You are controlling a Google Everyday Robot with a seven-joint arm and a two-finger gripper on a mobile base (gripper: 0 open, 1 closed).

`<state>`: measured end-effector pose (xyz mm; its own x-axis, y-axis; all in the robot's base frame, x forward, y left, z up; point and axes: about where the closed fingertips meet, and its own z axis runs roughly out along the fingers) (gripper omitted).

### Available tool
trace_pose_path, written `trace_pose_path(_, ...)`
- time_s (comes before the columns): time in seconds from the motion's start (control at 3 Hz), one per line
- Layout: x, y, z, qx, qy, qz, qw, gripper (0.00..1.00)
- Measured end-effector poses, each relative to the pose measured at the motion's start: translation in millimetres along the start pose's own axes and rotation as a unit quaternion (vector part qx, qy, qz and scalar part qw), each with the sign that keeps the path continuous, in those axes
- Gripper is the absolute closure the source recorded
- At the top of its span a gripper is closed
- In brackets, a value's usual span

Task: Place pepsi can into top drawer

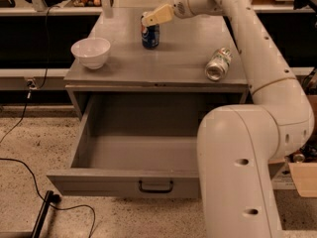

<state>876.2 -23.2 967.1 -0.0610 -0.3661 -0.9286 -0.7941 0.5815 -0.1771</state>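
The pepsi can point(150, 35) stands upright on the grey cabinet top point(163, 63), toward the back middle. It is dark blue with a round logo. My gripper point(151, 18) reaches in from the right, and its cream fingers sit right at the can's top rim. The top drawer point(138, 182) is pulled fully out below the cabinet top, with a small dark handle point(155, 186) at the centre of its front panel. Nothing lies inside it.
A white bowl point(90, 52) stands on the left of the cabinet top. A silvery can point(218, 63) with a green label lies on its side at the right. My arm's large white link point(237, 172) covers the drawer's right part. Black cables cross the floor at the left.
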Motion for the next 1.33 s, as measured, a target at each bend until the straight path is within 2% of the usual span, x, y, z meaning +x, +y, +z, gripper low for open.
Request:
trace_pose_path(0.33,21,12,33,-0.015,0.029,0.027,0.9991,0.0)
trace_pose_path(0.67,28,24,54,-0.03,0.042,0.023,0.9984,0.0)
trace_pose_path(1.33,27,-3,45,-0.004,0.001,0.037,0.9993,0.43)
